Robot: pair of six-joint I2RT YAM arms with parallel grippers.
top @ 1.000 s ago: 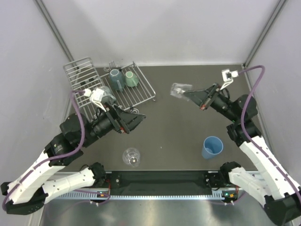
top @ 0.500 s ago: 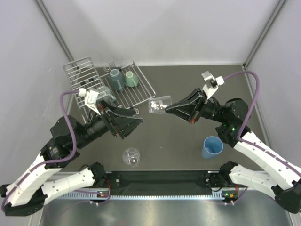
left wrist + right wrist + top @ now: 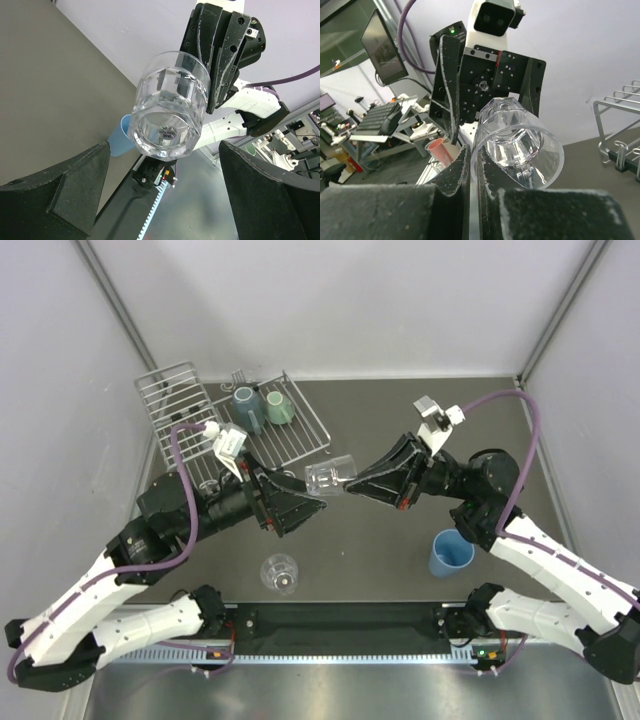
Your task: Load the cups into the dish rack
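- Clear glass (image 3: 328, 476) hangs mid-air, sideways, just off dish rack's (image 3: 318, 425) near corner.
- Right pincer (image 3: 352, 483) clenched on its rim; left pincer (image 3: 312, 498) released, facing base (no contact).
- Prob. stiff, slick, fragile; grip across body.

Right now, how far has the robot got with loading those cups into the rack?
Two look done: the grey-teal mug and mint-green mug lie on the dish rack. In hand: the right gripper pinches a clear glass in mid-air, with the left gripper open around it, not gripping. Left to do: that glass, a second clear glass on the table and the blue tumbler.
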